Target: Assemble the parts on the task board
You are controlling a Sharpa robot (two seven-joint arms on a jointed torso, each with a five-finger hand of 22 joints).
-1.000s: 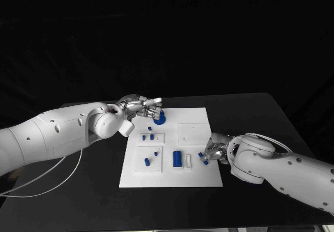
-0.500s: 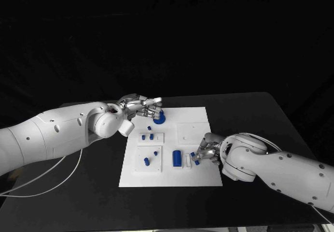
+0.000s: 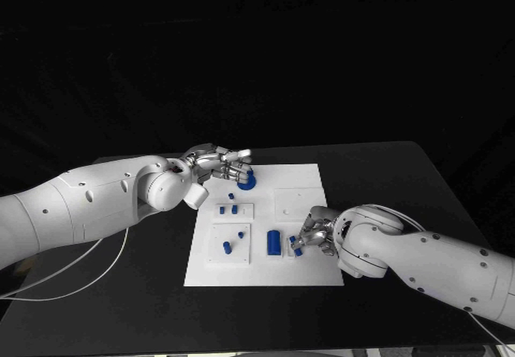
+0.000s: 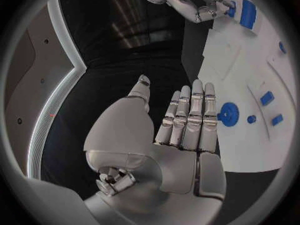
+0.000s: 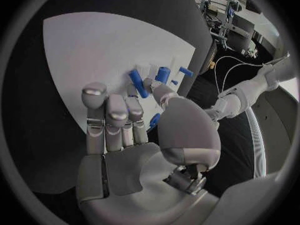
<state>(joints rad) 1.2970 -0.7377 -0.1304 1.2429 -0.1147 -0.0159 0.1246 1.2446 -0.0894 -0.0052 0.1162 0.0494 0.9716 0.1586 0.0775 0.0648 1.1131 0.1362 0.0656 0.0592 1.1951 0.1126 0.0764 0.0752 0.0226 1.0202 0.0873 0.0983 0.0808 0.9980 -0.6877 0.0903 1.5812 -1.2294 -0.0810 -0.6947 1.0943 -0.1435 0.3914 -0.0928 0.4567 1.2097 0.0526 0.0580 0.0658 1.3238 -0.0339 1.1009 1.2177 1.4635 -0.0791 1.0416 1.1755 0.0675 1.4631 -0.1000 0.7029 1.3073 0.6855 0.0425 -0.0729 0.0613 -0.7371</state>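
In the head view we are seeing the right hand shifting inward over the task board compared with a second ago, now sitting just beside the long blue part near the board's front edge, pinching a small blue part at its fingertips; the left hand is staying put at the board's far corner by the round blue part. In the left wrist view we are seeing the left hand flat, fingers pressed together, holding nothing, tips near the round blue part. In the right wrist view we are seeing the right hand curled, with a blue piece between thumb and fingers above the board. We are judging that the carried part is nearing its slot, so insertion is likely next.
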